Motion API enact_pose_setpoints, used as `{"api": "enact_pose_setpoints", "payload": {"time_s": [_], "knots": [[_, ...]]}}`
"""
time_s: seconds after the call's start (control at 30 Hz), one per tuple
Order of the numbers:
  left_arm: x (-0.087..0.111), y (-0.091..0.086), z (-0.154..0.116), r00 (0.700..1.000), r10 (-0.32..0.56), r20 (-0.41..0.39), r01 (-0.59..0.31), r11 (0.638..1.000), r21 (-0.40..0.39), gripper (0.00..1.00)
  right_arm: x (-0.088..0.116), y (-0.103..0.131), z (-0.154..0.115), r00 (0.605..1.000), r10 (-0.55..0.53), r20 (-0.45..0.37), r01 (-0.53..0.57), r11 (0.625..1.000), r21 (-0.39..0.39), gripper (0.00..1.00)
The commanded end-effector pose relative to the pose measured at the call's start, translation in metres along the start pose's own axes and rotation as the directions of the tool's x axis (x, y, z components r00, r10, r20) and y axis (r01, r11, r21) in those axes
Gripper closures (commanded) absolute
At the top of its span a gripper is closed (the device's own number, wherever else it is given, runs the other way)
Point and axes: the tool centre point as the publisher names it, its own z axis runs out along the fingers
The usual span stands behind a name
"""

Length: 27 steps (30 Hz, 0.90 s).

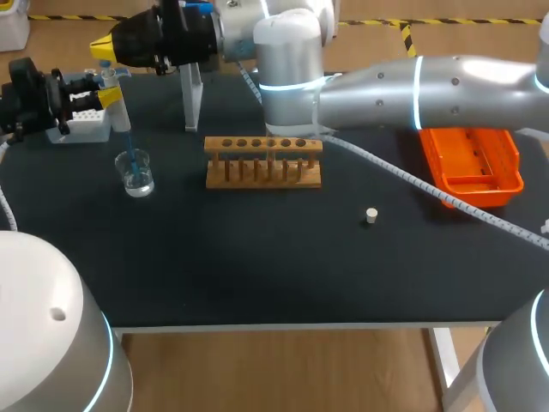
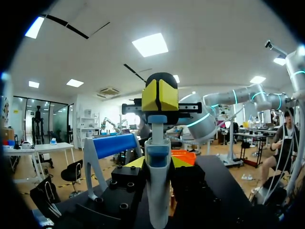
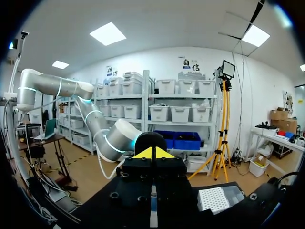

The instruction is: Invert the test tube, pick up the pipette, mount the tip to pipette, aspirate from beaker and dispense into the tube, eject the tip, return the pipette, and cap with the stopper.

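Finding: the pipette (image 1: 117, 107) stands upright, its long axis vertical. Its blue tip (image 1: 130, 150) points straight down into the beaker (image 1: 137, 178). The tip end lies inside the glass; whether it reaches the liquid cannot be told.

Left jaws (image 1: 109, 96): clamped on the pipette body from two sides. The left wrist view confirms this, with the body rising between the yellow tips.

Right jaws (image 1: 103, 45): tips together, holding nothing. They sit directly above the pipette head, on its axis. In the left wrist view they appear to rest on the plunger end. The right arm comes in from the right and reaches across the table (image 1: 257, 257) to get there.

Judgement: the step in hand is aspiration from the beaker. The coming move turns on the right jaws travelling along the pipette's vertical axis, while the left jaws hold the body steady over the beaker. The left arm is the nearer to the beaker. Any sideways push on the plunger could swing the tip against the glass wall.

Count:
- one pipette, one tip mounted
- one beaker
- one rack (image 1: 263, 161), six holes along its top; I cannot make out a tube in it
- one stopper (image 1: 371, 215), alone on the table, well apart from the rack
- one tip box (image 1: 81, 124), just beside the left jaws
- one orange tray (image 1: 472, 159), under the right arm
- one white-grey stand (image 1: 193, 94) with a blue top bar, behind the rack
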Motion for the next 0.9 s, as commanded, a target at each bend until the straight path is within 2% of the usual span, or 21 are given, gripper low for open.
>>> {"api": "enact_pose_setpoints", "payload": {"time_s": [0.03, 0.9], "knots": [[0.0, 0.0, -0.001, 1.0, 0.001, -0.003, -0.001, 1.0, 0.002, 1.0, -0.005, -0.002, 0.002, 1.0, 0.004, -0.011, -0.004, 1.0, 0.001, 1.0], [0.0, 0.0, -0.001, 1.0, 0.001, -0.003, -0.001, 1.0, 0.002, 1.0, -0.003, -0.015, 0.005, 0.999, 0.04, -0.018, -0.04, 0.999, 0.007, 1.0]]}}
